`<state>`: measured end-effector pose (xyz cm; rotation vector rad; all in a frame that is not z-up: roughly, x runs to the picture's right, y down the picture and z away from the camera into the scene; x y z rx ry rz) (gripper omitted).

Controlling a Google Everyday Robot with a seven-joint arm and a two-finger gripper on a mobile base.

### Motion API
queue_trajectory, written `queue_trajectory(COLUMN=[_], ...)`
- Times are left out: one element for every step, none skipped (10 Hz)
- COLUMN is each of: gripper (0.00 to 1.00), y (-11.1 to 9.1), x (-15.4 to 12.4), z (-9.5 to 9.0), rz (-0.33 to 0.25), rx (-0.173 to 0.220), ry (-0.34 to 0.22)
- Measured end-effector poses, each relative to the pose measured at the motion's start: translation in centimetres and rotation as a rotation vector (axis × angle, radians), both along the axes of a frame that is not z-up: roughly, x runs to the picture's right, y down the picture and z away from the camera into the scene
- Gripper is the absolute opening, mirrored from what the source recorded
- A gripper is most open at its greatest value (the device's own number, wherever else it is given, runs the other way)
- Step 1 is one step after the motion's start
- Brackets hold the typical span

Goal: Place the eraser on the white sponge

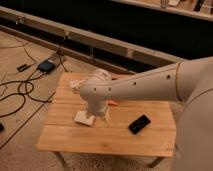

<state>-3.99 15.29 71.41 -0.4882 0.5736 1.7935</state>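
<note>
The eraser (139,124), a small flat black block, lies on the right part of the wooden table (110,142), with nothing touching it. The white sponge (83,118) lies flat left of the table's centre. My white arm reaches in from the right across the table. My gripper (101,113) hangs from the bulky wrist, points down and is open. It stands just right of the sponge and well left of the eraser, and it holds nothing.
An orange carrot (113,103) pokes out behind the wrist. A whitish packet (75,84) lies near the table's back left corner. Black cables and a small box (46,66) lie on the floor to the left. A dark wall ledge runs behind the table.
</note>
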Motion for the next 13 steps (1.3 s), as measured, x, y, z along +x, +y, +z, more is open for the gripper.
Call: queue_trajectory(gripper=[0.65, 0.65, 0.65, 0.65, 0.65, 0.65, 0.65, 0.65, 0.65, 0.65, 0.65, 0.65, 0.65], y=[0.0, 0.0, 0.2, 0.5, 1.1, 1.6, 1.8, 1.7, 1.5, 1.3, 1.0, 0.8, 0.4], x=[0.0, 0.0, 0.3, 0.6, 1.1, 1.7, 2.5, 3.5, 3.9, 4.0, 4.2, 4.6, 4.9], z=[0.0, 0.0, 0.6, 1.3, 2.2, 2.8, 3.2, 3.4, 3.6, 3.6, 3.4, 3.4, 3.4], rz=[0.000, 0.000, -0.018, -0.055, -0.129, -0.218, -0.300, -0.424, -0.509, -0.618, -0.731, -0.839, -0.941], rx=[0.000, -0.001, -0.006, -0.013, -0.033, -0.059, -0.081, -0.107, -0.118, -0.131, -0.143, -0.152, -0.152], ry=[0.000, 0.000, -0.002, -0.009, -0.026, -0.050, -0.068, -0.096, -0.120, -0.154, -0.191, -0.221, -0.246])
